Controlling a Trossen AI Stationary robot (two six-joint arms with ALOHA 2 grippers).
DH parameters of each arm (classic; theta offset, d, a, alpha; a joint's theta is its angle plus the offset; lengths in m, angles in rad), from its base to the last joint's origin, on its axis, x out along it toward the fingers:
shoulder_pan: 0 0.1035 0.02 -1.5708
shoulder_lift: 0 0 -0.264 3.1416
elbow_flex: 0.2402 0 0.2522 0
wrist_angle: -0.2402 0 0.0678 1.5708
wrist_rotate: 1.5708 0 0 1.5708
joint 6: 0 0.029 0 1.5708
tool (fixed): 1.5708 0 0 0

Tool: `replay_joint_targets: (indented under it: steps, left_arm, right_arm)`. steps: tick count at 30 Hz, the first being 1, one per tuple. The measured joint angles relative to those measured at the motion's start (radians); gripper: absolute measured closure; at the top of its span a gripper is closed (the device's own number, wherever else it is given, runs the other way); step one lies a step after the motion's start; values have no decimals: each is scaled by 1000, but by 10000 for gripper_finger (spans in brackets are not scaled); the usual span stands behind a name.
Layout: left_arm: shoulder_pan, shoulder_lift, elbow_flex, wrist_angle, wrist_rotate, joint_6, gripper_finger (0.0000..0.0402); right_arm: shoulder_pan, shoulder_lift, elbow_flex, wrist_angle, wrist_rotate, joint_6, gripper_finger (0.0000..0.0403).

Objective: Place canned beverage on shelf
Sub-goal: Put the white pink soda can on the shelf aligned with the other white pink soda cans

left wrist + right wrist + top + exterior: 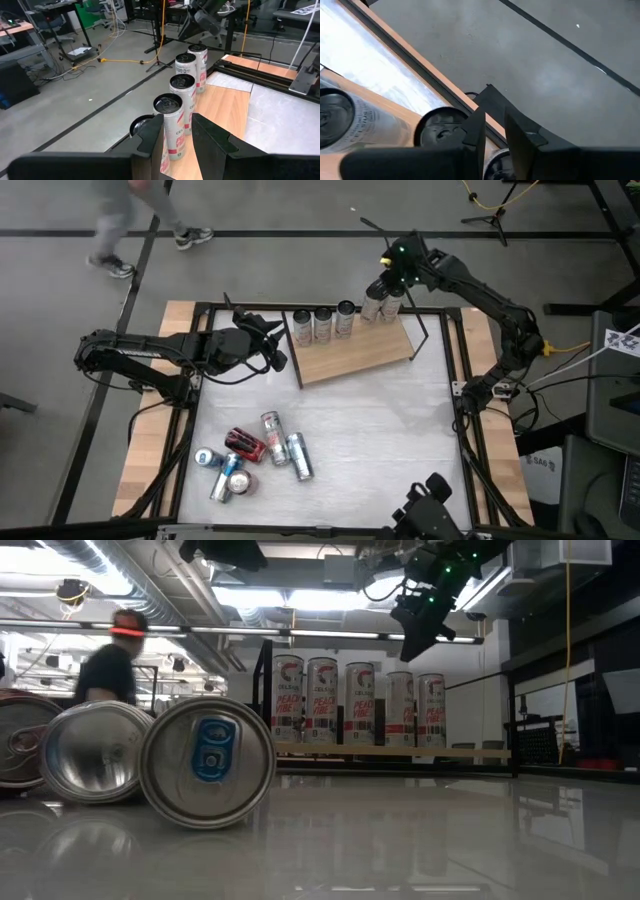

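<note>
Overhead, the right gripper [392, 281] hovers with clenched, empty jaws above the fifth can [391, 302] in the upright row on the shelf [360, 350]. Left gripper [274, 345], jaws clenched, waits beside the shelf.

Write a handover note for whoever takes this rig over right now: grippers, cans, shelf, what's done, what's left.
Left gripper: shut, empty, waiting beside the shelf's left end.
Right gripper: fingers nearly together, holding nothing, above the two rightmost cans.
Done: five standing cans in a row along the shelf's far edge.
Left: six loose cans lying on the table's near side, still to be shelved.
</note>
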Motion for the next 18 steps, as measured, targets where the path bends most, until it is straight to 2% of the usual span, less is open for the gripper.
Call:
replay_joint_targets:
  steps: [12, 18]
  left_arm:
    - [0, 0, 0, 0, 0, -2, 310]
    - [0, 0, 0, 0, 0, -2, 310]
  right_arm:
    - [-65, 10, 0, 62, -184, -41, 337]
    - [-62, 46, 0, 53, -209, -42, 337]
